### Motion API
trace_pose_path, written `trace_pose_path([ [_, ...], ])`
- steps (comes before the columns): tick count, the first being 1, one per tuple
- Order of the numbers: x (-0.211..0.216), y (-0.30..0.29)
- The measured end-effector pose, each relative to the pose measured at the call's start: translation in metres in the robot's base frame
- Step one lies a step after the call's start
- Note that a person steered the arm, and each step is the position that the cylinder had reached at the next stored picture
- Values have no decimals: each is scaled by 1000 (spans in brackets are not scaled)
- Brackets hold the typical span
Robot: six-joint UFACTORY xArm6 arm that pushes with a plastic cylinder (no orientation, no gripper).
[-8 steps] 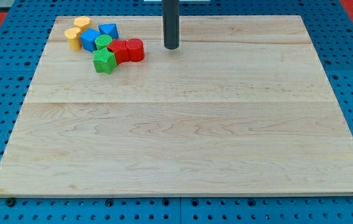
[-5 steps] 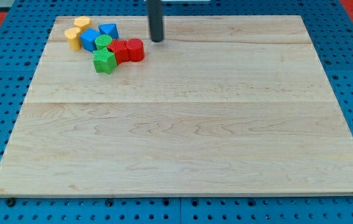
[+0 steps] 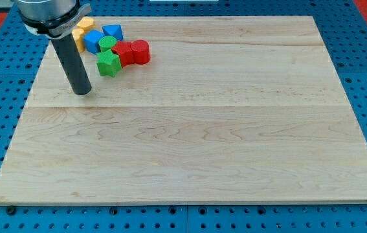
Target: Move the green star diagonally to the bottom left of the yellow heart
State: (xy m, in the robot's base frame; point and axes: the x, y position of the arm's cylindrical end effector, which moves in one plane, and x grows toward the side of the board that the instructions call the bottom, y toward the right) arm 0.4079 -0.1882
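On the wooden board (image 3: 189, 129), our tip (image 3: 81, 92) rests at about eight o'clock from the green star (image 3: 108, 63), near it but apart. We carry no gripper, only a bare rod that holds nothing. The star sits in the cluster at the board's top left: a red block (image 3: 123, 53), with a red cylinder (image 3: 140, 51) beyond it, touches or nearly touches it at two o'clock, a green cylinder (image 3: 108, 44) at twelve. Two blue blocks (image 3: 94, 40) (image 3: 112, 31) lie beyond. Yellow pieces (image 3: 85, 26) peek from behind the rod; which is the heart we cannot tell. The star looks light, rigid and easily slid; its points may make it turn, so we judge a push square on a flat flank best.
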Motion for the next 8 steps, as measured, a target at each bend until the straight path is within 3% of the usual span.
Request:
trace_pose_path([
  [6, 0, -23],
  [7, 1, -19],
  [8, 10, 25],
])
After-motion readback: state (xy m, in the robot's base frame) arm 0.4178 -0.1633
